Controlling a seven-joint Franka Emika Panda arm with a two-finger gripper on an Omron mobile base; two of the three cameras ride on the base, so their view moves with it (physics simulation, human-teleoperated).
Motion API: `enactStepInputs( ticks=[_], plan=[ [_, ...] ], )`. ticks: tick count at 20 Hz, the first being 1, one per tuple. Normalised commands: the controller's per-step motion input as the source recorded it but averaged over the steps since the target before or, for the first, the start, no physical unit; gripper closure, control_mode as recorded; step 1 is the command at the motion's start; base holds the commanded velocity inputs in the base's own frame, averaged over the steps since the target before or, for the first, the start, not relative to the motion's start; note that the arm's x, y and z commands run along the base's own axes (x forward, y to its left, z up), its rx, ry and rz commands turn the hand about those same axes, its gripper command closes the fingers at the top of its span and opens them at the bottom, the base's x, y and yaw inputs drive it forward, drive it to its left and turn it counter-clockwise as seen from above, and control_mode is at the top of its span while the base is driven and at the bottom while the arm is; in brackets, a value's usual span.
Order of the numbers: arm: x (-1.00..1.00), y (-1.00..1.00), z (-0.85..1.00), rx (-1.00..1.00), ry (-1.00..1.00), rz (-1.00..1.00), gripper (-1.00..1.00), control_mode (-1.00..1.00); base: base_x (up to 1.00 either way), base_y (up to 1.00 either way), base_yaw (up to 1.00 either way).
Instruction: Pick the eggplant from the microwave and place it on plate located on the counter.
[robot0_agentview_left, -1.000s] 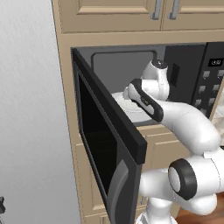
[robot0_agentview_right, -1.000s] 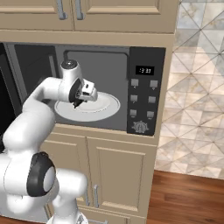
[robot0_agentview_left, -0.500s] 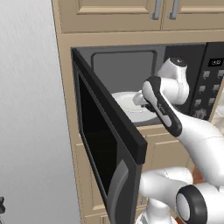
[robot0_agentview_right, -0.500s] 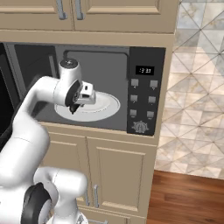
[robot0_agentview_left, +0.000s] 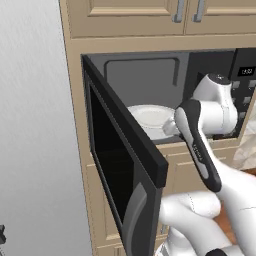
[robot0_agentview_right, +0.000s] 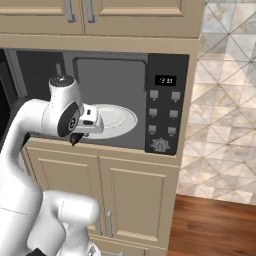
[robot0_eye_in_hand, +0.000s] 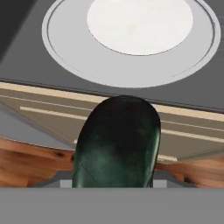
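The gripper, pinching the eggplant, has just backed out of the microwave. Extraction looks finished. Carrying it to the plate comes next.

Beige raised-panel cabinets fill the lower middle of the right base view, with more beige cabinet doors and their grey handles running along the top of both base views. A wall of pale marbled triangular tiles takes up the right side of the right base view, above a reddish-brown wood floor in its lower right corner. A flat grey panel covers the left side of the left base view, and the light is even with only soft shadows.
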Motion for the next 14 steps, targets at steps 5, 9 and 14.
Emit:
enactStepInputs(
  ticks=[5, 9, 14],
  plan=[
    [-0.59, -0.02, 0.01, -0.01, 0.0, -0.1, 1.0, -1.0, 0.0, 0.0, 0.0],
    [-0.06, 0.0, 0.09, -0.01, 0.01, -0.07, 1.0, -1.0, 0.0, 0.0, 0.0],
    [0.0, 0.0, 0.01, 0.0, 0.0, 0.0, 1.0, -1.0, 0.0, 0.0, 0.0]
  ],
)
